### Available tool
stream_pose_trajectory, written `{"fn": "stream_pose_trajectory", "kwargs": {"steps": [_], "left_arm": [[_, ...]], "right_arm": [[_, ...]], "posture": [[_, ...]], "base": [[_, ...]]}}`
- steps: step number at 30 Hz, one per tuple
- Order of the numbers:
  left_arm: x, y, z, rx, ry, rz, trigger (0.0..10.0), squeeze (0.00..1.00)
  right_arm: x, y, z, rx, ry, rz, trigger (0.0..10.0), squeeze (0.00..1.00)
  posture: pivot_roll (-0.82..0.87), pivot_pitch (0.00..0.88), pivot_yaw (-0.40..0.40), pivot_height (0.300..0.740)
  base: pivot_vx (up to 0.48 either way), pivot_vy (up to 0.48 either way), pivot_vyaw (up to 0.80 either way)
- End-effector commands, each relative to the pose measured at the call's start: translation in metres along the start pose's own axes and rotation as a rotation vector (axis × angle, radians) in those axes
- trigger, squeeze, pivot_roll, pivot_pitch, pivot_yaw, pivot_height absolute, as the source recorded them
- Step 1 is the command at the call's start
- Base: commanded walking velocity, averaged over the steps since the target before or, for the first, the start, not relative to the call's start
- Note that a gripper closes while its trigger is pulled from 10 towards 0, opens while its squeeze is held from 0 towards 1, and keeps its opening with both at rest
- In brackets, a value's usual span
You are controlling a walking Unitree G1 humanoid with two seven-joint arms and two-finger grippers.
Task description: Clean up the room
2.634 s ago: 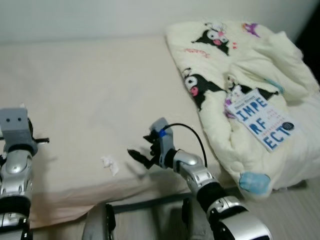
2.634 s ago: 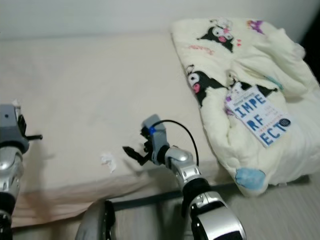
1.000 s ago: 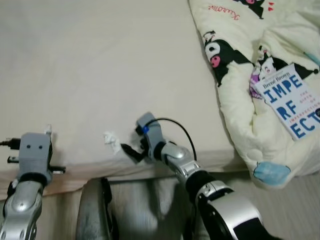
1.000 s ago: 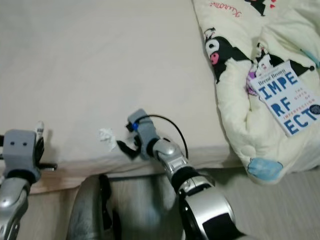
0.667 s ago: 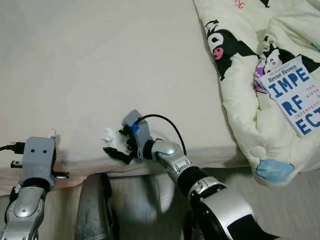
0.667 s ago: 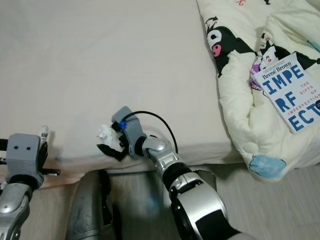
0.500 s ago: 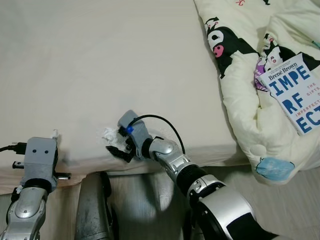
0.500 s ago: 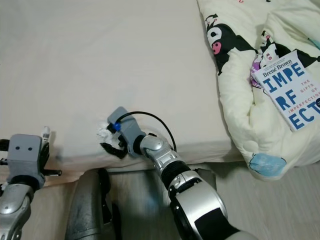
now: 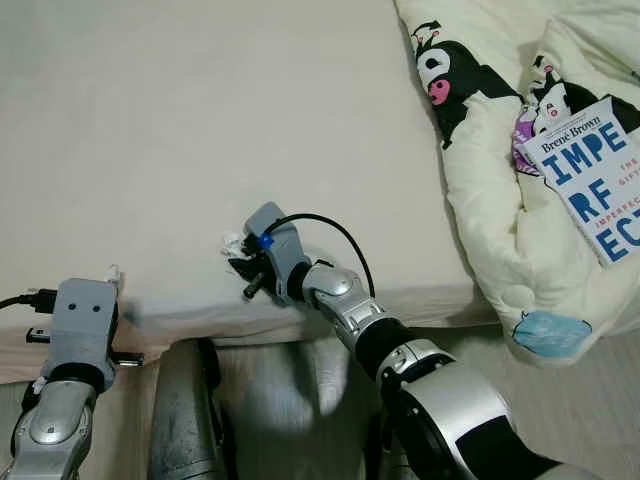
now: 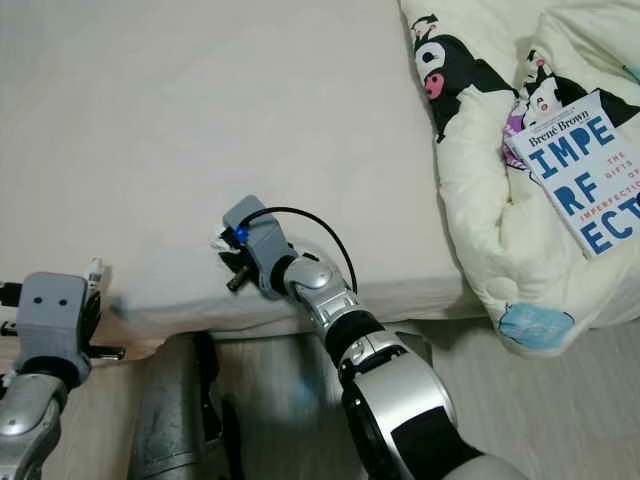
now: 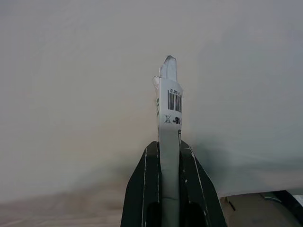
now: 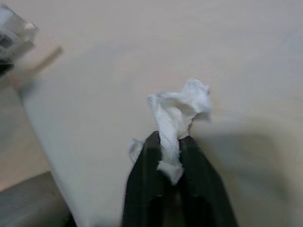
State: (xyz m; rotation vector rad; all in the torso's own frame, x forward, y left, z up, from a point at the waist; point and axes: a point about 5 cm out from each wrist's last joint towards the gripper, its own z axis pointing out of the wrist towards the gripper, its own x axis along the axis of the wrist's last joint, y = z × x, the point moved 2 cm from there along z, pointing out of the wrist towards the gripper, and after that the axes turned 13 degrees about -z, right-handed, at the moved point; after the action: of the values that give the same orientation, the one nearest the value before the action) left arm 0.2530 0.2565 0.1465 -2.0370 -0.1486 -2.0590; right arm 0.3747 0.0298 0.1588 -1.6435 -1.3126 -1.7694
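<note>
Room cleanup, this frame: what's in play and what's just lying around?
In play:
- crumpled tissue, pinched in right gripper
- barcoded wrapper, clamped in left gripper

Lying about:
- book on cartoon-print comforter
- bed sheet

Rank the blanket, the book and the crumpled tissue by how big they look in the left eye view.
1. Blanket, largest, though cut off at the frame's edge.
2. Book, also partly cut off.
3. Crumpled tissue, smallest, pinched in the right gripper.
</note>
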Motion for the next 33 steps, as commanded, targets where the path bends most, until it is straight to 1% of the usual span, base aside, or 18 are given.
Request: {"fn": "stream_pose_trajectory", "kwargs": {"steps": [1, 7, 9, 10, 11, 13, 15, 16, 18, 19, 20, 22, 24, 25, 26, 27, 30, 33], "left_arm": [[-0.008, -0.003, -0.006, 0.015, -0.041, 0.007, 10.0, 0.0], [-0.009, 0.0, -0.003, 0.015, -0.043, 0.005, 10.0, 0.0], [-0.008, 0.002, -0.001, 0.016, -0.036, -0.003, 10.0, 0.0], [-0.006, 0.004, 0.003, 0.015, -0.023, -0.023, 10.0, 0.0], [-0.006, 0.004, 0.003, 0.015, -0.023, -0.023, 10.0, 0.0], [-0.004, 0.01, 0.011, 0.01, -0.003, -0.066, 10.0, 0.0], [-0.004, 0.01, 0.011, 0.01, -0.003, -0.066, 10.0, 0.0], [-0.001, 0.015, 0.017, 0.002, 0.012, -0.11, 10.0, 0.0], [0.014, 0.028, 0.036, -0.043, 0.08, -0.241, 10.0, 0.0], [0.014, 0.028, 0.036, -0.043, 0.08, -0.241, 10.0, 0.0], [0.026, 0.035, 0.045, -0.085, 0.123, -0.312, 10.0, 0.0], [0.046, 0.045, 0.058, -0.15, 0.191, -0.404, 10.0, 0.0], [0.057, 0.052, 0.065, -0.191, 0.222, -0.477, 10.0, 0.0], [0.057, 0.052, 0.065, -0.191, 0.222, -0.477, 10.0, 0.0], [0.061, 0.058, 0.072, -0.216, 0.226, -0.538, 10.0, 0.0], [0.061, 0.058, 0.072, -0.216, 0.226, -0.538, 10.0, 0.0], [0.063, 0.072, 0.08, -0.266, 0.214, -0.578, 10.0, 0.0], [0.061, 0.077, 0.083, -0.276, 0.201, -0.582, 10.0, 0.0]], "right_arm": [[-0.005, -0.01, 0.002, 0.036, -0.013, 0.029, 0.0, 0.0], [-0.005, -0.007, 0.001, 0.031, -0.008, 0.026, 0.0, 0.0], [-0.001, -0.001, -0.001, 0.01, 0.013, 0.045, 0.0, 0.0], [0.003, 0.008, -0.003, -0.035, 0.044, 0.08, 0.0, 0.0], [0.003, 0.008, -0.003, -0.035, 0.044, 0.08, 0.0, 0.0], [0.01, 0.025, -0.008, -0.122, 0.096, 0.142, 0.0, 0.0], [0.01, 0.025, -0.008, -0.122, 0.096, 0.142, 0.0, 0.0], [0.015, 0.037, -0.012, -0.184, 0.132, 0.176, 0.0, 0.0], [0.022, 0.059, -0.029, -0.22, 0.244, 0.242, 0.0, 0.0], [0.022, 0.059, -0.029, -0.22, 0.244, 0.242, 0.0, 0.0], [0.021, 0.067, -0.038, -0.236, 0.278, 0.261, 0.0, 0.0], [0.012, 0.077, -0.054, -0.275, 0.299, 0.283, 0.0, 0.0], [0.0, 0.079, -0.065, -0.297, 0.287, 0.282, 0.0, 0.0], [0.0, 0.079, -0.065, -0.297, 0.287, 0.282, 0.0, 0.0], [-0.011, 0.078, -0.073, -0.316, 0.269, 0.299, 0.0, 0.0], [-0.011, 0.078, -0.073, -0.316, 0.269, 0.299, 0.0, 0.0], [-0.03, 0.068, -0.081, -0.319, 0.215, 0.287, 0.0, 0.0], [-0.035, 0.065, -0.082, -0.321, 0.198, 0.289, 0.0, 0.0]], "posture": [[0.27, 0.508, -0.042, 0.44], [0.26, 0.487, -0.049, 0.44], [0.26, 0.472, -0.053, 0.44], [0.24, 0.459, -0.057, 0.44], [0.24, 0.459, -0.057, 0.44], [0.22, 0.43, -0.066, 0.44], [0.22, 0.43, -0.066, 0.44], [0.2, 0.402, -0.074, 0.44], [0.14, 0.332, -0.093, 0.445], [0.14, 0.332, -0.093, 0.445], [0.12, 0.307, -0.1, 0.45], [0.09, 0.268, -0.108, 0.46], [0.07, 0.234, -0.111, 0.47], [0.07, 0.234, -0.111, 0.47], [0.04, 0.205, -0.11, 0.48], [0.04, 0.205, -0.11, 0.48], [0.0, 0.152, -0.104, 0.495], [-0.01, 0.133, -0.101, 0.5]], "base": [[0.0, 0.0, 0.0], [0.0, 0.0, 0.0], [0.0, 0.0, 0.0], [0.0, 0.0, 0.0], [0.0, 0.0, 0.0], [0.0, 0.0, 0.0], [0.0, 0.0, 0.0], [0.0, 0.0, 0.0], [0.0, 0.0, 0.0], [0.0, 0.0, 0.0], [0.0, 0.0, 0.0], [0.0, 0.0, 0.0], [0.0, 0.0, 0.0], [0.0, 0.0, 0.0], [0.0, 0.0, 0.0], [0.0, 0.0, 0.0], [0.0, 0.0, 0.0], [0.0, 0.0, 0.0]]}}
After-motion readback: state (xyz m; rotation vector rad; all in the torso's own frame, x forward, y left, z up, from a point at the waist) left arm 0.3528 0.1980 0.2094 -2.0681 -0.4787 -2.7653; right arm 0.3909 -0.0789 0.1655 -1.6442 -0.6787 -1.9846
